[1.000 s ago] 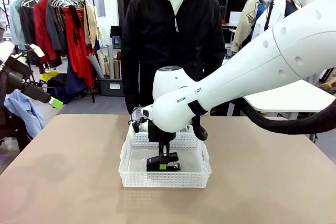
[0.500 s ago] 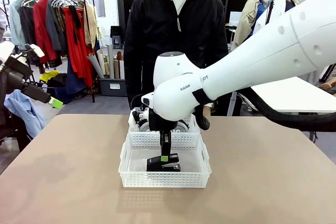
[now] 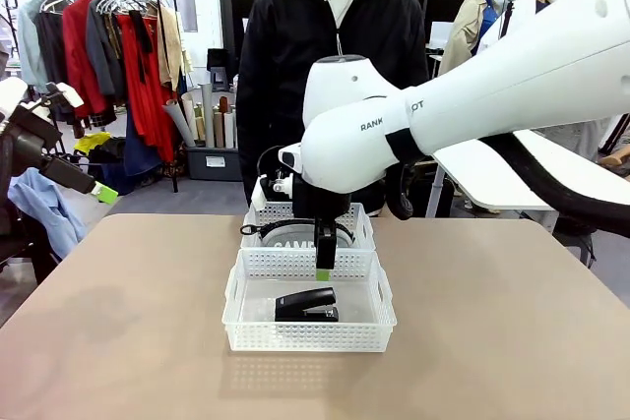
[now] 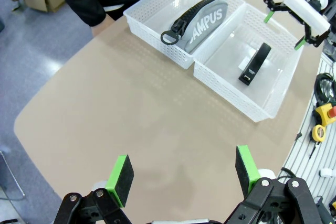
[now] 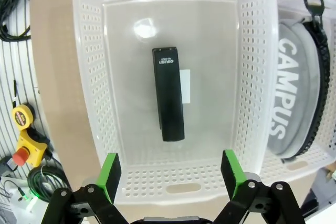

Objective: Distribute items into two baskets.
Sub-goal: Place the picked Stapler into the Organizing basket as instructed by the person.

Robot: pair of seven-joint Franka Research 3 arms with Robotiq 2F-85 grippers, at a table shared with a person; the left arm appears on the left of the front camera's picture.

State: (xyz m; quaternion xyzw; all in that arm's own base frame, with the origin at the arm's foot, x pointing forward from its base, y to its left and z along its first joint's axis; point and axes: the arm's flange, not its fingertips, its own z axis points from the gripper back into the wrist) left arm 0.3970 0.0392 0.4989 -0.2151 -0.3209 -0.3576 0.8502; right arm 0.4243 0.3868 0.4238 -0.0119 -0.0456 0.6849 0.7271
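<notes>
Right claw (image 5: 168, 174) hangs wide open and empty above the stapler (image 5: 168, 93), which lies flat in the near basket (image 3: 308, 335). CAMPUS pouch (image 4: 201, 23) fills the far basket (image 4: 152, 16). Left claw (image 4: 182, 174) is open too, holding nothing. I'd lift straight up, clear of the rim.

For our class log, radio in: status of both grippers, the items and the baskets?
Right gripper open above the near basket, stapler inside. Left gripper open, holding nothing. CAMPUS pouch in far basket. Nothing in the way.
</notes>
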